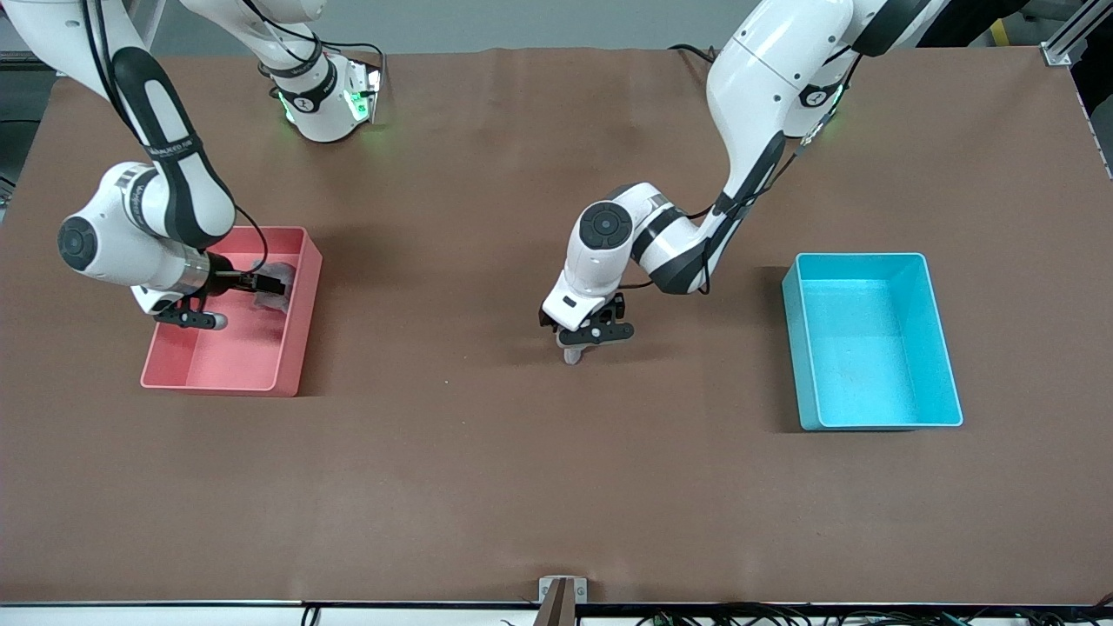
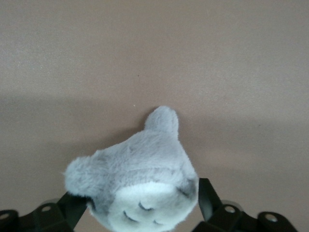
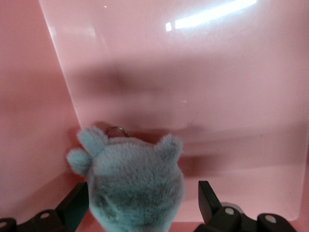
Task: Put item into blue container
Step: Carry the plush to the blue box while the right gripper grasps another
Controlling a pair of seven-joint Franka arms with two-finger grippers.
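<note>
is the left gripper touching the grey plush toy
Not touching yet. In the left wrist view the left gripper has an open finger on each side of the grey plush toy, over the bare brown table.

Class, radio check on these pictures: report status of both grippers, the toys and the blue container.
Left gripper over mid-table, open around grey plush toy. Right gripper inside pink bin, around second plush toy. Blue container holds nothing, path open.
</note>
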